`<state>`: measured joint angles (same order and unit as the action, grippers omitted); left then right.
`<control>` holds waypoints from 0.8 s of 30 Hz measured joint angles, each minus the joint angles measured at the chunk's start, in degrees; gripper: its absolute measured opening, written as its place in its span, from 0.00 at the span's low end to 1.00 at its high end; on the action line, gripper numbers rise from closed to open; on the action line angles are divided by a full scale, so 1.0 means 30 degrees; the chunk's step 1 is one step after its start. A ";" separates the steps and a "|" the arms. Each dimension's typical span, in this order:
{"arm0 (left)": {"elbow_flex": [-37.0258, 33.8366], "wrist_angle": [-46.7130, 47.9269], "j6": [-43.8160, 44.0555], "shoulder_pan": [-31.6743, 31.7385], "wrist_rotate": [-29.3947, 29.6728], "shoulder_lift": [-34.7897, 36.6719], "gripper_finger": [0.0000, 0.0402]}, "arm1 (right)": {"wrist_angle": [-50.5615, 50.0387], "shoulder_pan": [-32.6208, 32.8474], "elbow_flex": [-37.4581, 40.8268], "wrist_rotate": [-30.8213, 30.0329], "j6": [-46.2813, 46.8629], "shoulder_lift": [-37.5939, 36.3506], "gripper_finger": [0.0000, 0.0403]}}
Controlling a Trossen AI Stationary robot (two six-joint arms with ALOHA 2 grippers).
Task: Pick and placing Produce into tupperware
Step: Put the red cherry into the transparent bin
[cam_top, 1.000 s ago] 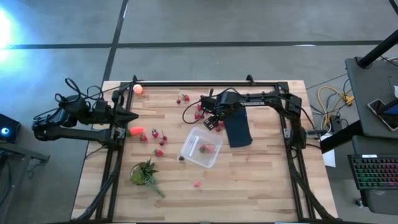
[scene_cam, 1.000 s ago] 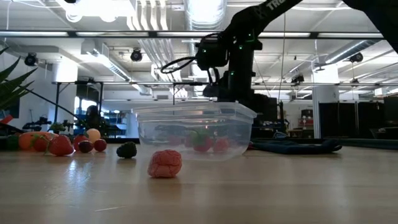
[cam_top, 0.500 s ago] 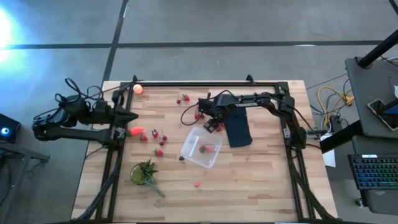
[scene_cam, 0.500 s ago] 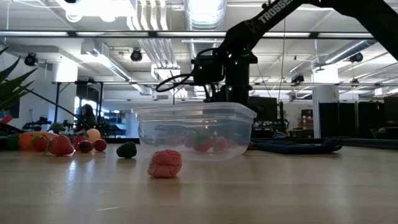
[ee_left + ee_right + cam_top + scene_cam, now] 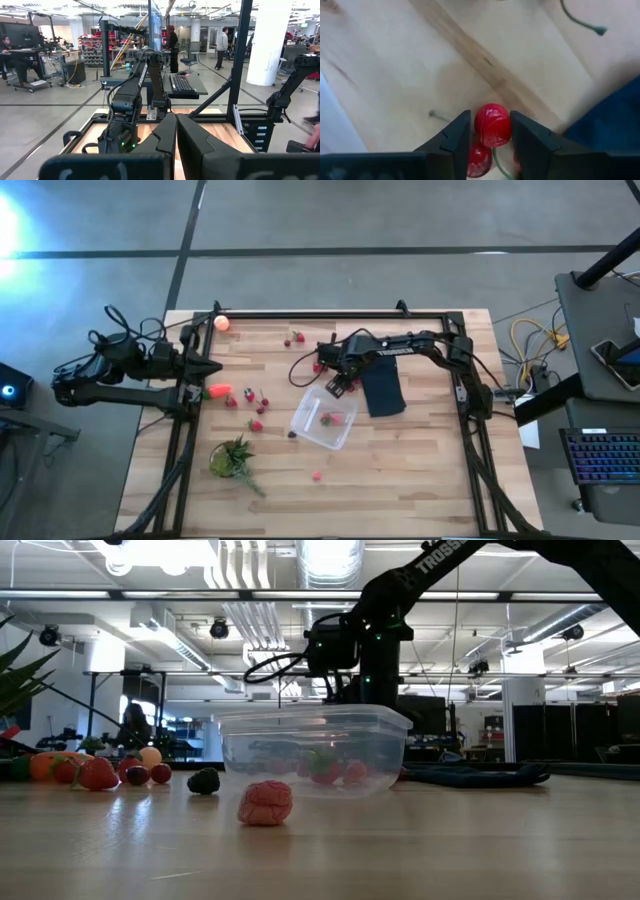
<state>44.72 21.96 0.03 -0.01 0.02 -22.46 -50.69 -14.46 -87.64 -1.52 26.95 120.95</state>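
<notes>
My right gripper (image 5: 338, 383) points down at the table just beyond the far edge of the clear tupperware (image 5: 300, 423) and is closing on a small red berry (image 5: 493, 125); a second berry (image 5: 479, 160) lies right beside it. The tupperware (image 5: 250, 755) holds a few red pieces (image 5: 331, 418). More berries (image 5: 255, 402), an elongated orange-red piece (image 5: 219, 391) and a peach-orange ball (image 5: 222, 322) lie on the left half of the table. My left gripper (image 5: 215, 367) waits shut at the left edge, pointing level. My right gripper has the round red berry's two sides (image 5: 506, 126) between its two fingers (image 5: 460, 135). The fingers come from above, pointing down. The berry rests on the wooden table top, its green stem (image 5: 496, 159) trailing beside the second berry.
A dark navy folded cloth (image 5: 383, 390) lies just right of my right gripper. A green leafy bunch (image 5: 235, 460) sits at the near left. A lone red piece (image 5: 317, 476) lies near the tupperware's front, and a dark piece (image 5: 292, 434) lies by its left corner.
My right gripper has sunk toward the table and shifted slightly toward the table's left and near edges, closer to the tupperware's far edge. The produce and the tupperware stay where they were.
</notes>
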 joint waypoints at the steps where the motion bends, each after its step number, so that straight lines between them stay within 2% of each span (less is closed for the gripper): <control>1: -0.0004 0.0000 0.0001 0.0000 0.0002 0.0001 0.00 | 0.0028 -0.0014 0.0000 -0.0001 0.0004 0.0000 0.30; 9: 0.0000 0.0000 0.0000 -0.0003 -0.0004 -0.0003 0.00 | 0.0021 -0.0020 0.0000 -0.0010 0.0010 0.0000 0.23; 15: -0.0002 0.0000 0.0001 -0.0002 -0.0002 0.0001 0.00 | 0.0028 -0.0028 0.0000 -0.0015 -0.0095 -0.0116 0.21; 24: -0.0002 0.0000 -0.0001 -0.0007 -0.0004 -0.0005 0.00 | -0.0279 -0.0457 -0.0568 0.0166 0.0018 -0.2378 0.21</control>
<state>44.71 21.96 0.03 -0.03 0.01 -22.47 -51.53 -15.83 -89.34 -1.02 27.00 113.81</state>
